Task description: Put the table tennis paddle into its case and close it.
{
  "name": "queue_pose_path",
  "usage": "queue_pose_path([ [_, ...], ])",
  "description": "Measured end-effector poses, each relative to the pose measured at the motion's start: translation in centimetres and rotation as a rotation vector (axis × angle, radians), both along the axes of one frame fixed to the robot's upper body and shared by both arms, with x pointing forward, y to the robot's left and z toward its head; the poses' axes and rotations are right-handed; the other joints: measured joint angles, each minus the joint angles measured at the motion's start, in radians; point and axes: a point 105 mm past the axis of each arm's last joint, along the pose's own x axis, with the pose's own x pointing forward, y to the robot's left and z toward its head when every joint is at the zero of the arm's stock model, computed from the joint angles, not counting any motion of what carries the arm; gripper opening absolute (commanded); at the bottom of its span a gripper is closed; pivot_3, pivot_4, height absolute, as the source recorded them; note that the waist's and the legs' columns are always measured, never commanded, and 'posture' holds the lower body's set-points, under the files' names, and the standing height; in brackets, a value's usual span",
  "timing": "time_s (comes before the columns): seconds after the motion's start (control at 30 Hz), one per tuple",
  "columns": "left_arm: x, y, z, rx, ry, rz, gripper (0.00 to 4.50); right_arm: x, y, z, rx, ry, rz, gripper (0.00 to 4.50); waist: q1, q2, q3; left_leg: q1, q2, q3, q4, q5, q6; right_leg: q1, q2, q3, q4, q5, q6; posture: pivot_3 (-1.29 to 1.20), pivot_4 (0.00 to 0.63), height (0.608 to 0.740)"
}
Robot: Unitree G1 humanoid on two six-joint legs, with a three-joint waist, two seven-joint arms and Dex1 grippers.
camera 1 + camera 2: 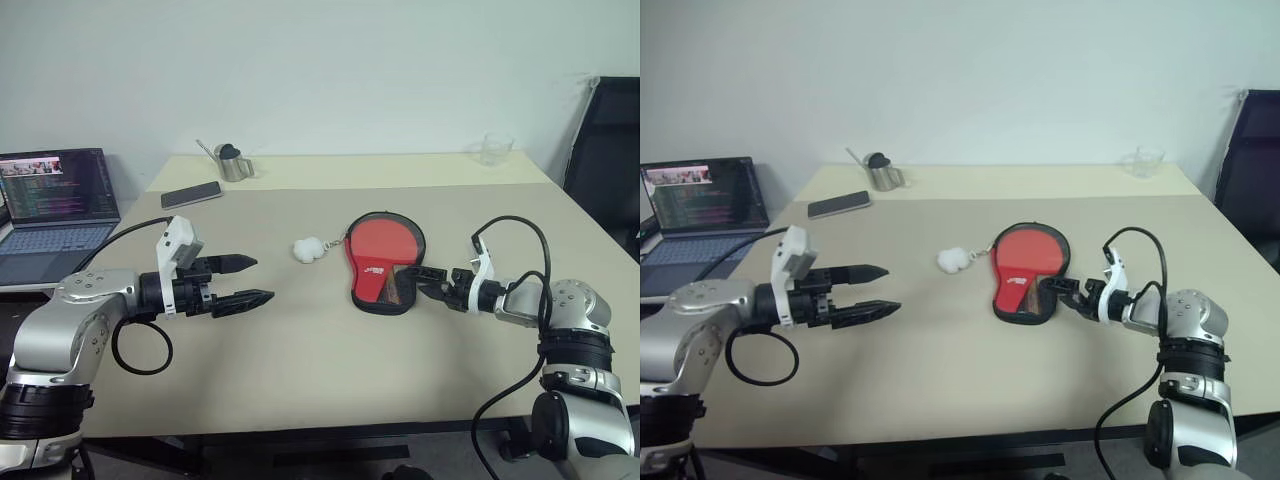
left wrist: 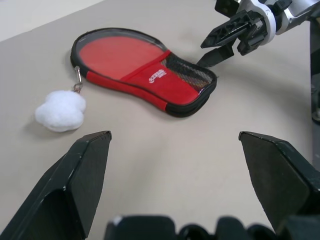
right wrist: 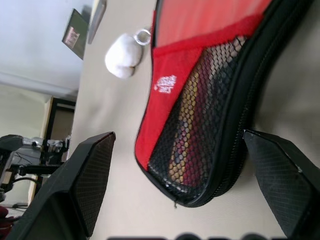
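Observation:
The case [image 1: 385,262] lies flat on the beige table [image 1: 300,350], right of centre, red side up, with its black zip rim lying flat. The table tennis paddle is inside it; its handle [image 3: 192,130] shows through the mesh panel. The white pom-pom pull [image 1: 309,249] rests on the table just left of the case's round end. My right gripper [image 1: 412,277] is open, its fingertips at the right edge of the case's narrow mesh end, low over the table. My left gripper [image 1: 258,281] hangs open and empty well to the left of the case.
An open laptop [image 1: 55,210] stands at the table's left edge. A phone [image 1: 191,194] and a metal cup [image 1: 233,163] lie at the back left, a clear glass [image 1: 494,149] at the back right. A black chair [image 1: 605,150] stands beyond the right edge.

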Motion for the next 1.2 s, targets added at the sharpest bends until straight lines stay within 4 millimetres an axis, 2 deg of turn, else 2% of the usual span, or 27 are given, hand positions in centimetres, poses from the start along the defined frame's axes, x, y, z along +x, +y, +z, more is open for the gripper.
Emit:
queue_pose_path([
  [0.2, -0.1, 0.0, -0.3, 0.007, 0.000, 0.010, 4.46, 0.2, 0.2, -1.1, -0.047, 0.021, -0.005, 4.50, 0.000, 0.000, 0.000, 0.000, 0.000, 0.000, 0.000, 0.000, 0.000, 0.000, 0.000, 0.000, 0.000, 0.000, 0.000, 0.00, 0.150, 0.740],
  [0.53, 0.2, 0.2, -0.4, 0.013, -0.005, 0.045, 4.46, 0.3, 0.5, -1.3, -0.054, 0.003, 0.003, 4.50, 0.000, 0.000, 0.000, 0.001, 0.000, 0.000, 0.000, 0.000, 0.000, 0.001, 0.000, 0.000, 0.000, 0.000, 0.000, 0.00, 0.150, 0.740],
  [0.77, 0.4, 0.0, -0.3, 0.019, -0.021, 0.050, 4.46, 0.6, 3.9, -1.7, 0.003, -0.018, 0.047, 4.50, -0.017, 0.000, 0.000, 0.003, 0.002, 0.000, -0.001, 0.000, 0.000, 0.001, 0.003, 0.001, 0.001, 0.000, -0.001, 0.00, 0.150, 0.740],
  [1.07, 0.5, 0.0, -0.3, 0.020, -0.024, 0.061, 4.46, 0.9, 4.7, -1.9, 0.029, -0.027, 0.043, 4.50, -0.025, 0.000, 0.000, 0.004, 0.002, 0.000, -0.001, 0.000, 0.000, 0.001, 0.003, 0.002, 0.002, 0.001, -0.001, 0.00, 0.150, 0.740],
  [1.2, 0.6, 0.1, -0.2, 0.020, -0.026, 0.065, 4.50, 1.1, 4.8, -2.2, 0.013, -0.027, 0.032, 3.62, -0.026, 0.000, 0.000, 0.004, 0.002, 0.000, -0.001, 0.000, 0.000, 0.001, 0.003, 0.002, 0.004, 0.001, -0.001, 0.00, 0.150, 0.740],
])
